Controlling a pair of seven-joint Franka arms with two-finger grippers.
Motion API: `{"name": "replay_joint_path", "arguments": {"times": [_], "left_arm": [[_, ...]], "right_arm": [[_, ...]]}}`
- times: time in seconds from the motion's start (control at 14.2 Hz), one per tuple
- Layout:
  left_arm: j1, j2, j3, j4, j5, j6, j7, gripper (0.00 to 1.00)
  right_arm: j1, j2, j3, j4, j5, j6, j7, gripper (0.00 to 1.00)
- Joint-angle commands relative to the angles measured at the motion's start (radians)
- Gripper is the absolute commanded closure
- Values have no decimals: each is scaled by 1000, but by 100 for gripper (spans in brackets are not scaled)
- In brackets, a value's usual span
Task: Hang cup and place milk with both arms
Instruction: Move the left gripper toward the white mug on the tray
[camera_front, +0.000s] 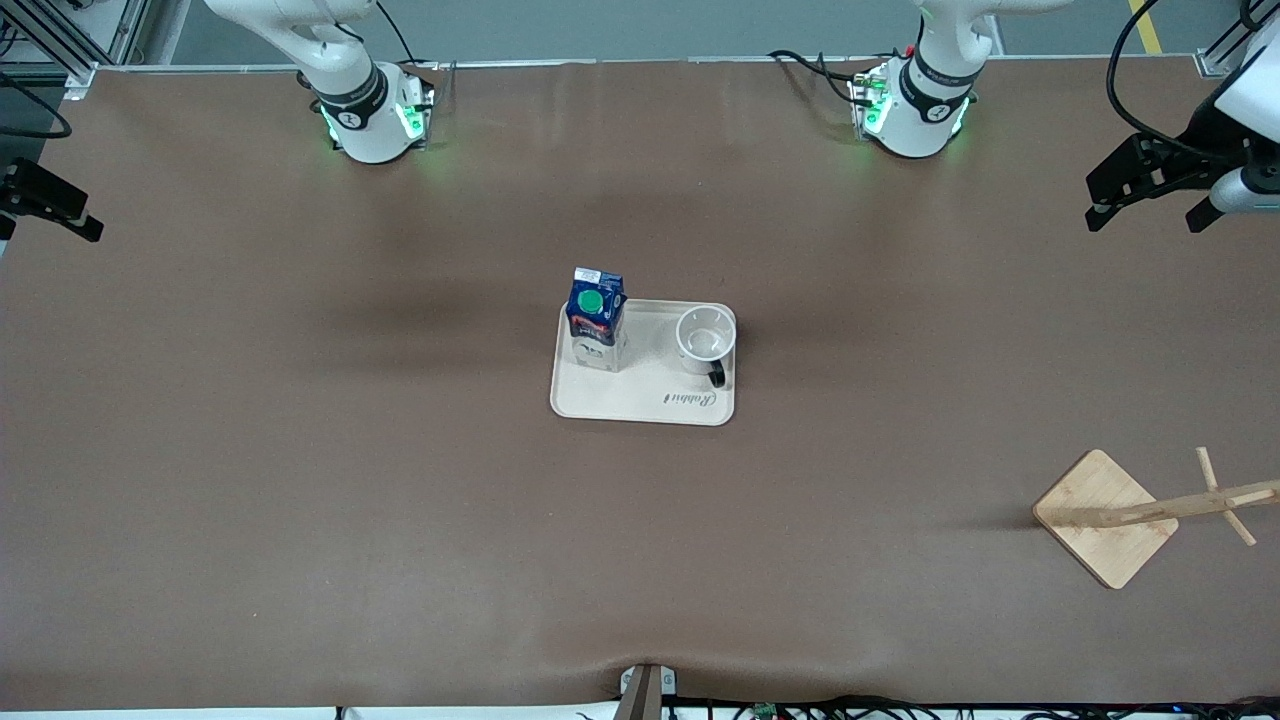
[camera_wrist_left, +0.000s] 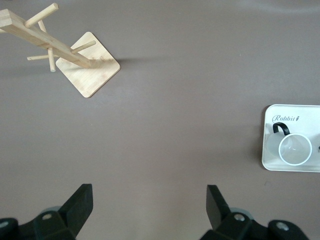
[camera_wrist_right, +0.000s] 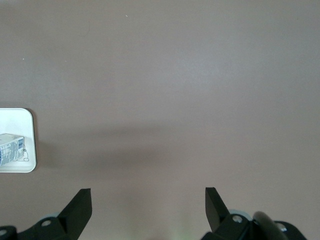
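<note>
Both arms wait raised at the table's ends, left gripper (camera_wrist_left: 147, 210) and right gripper (camera_wrist_right: 148, 210) spread wide, empty. The milk (camera_front: 596, 318) and cup (camera_front: 705, 340) stand, seemingly upright, on the tray (camera_front: 640, 405), well apart from either.

dark blue milk (camera_front: 595, 318), green cap; white cup (camera_front: 705, 339), black handle; cream tray (camera_front: 640, 405); brown table (camera_front: 300, 480).

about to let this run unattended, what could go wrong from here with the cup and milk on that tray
1. The milk is tall and narrow, standing close beside the cup on the tray; a reach for either might knock the carton over.
2. The cup's handle points toward the front camera, so the left gripper, open over bare table, may need an awkward approach.
3. The rack has thin pegs; a hang could slip off.
</note>
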Motion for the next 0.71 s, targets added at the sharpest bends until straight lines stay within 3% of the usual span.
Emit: {"name": "replay_joint_path", "arguments": {"times": [0.0,0.28,0.64], "left_arm": [[0,-1,-2,14,-1,-20,-11,0],[-10,16,-12,23,-2,-20,-24,0],[-10,78,-177,-5,-14,6,-196,0]], "right_arm": [[-24,1,11,13,18,-15,-10,0],[-36,7,11,13,23,-17,-10,0],[-38,7,11,14,25,-20,-10,0]]}}
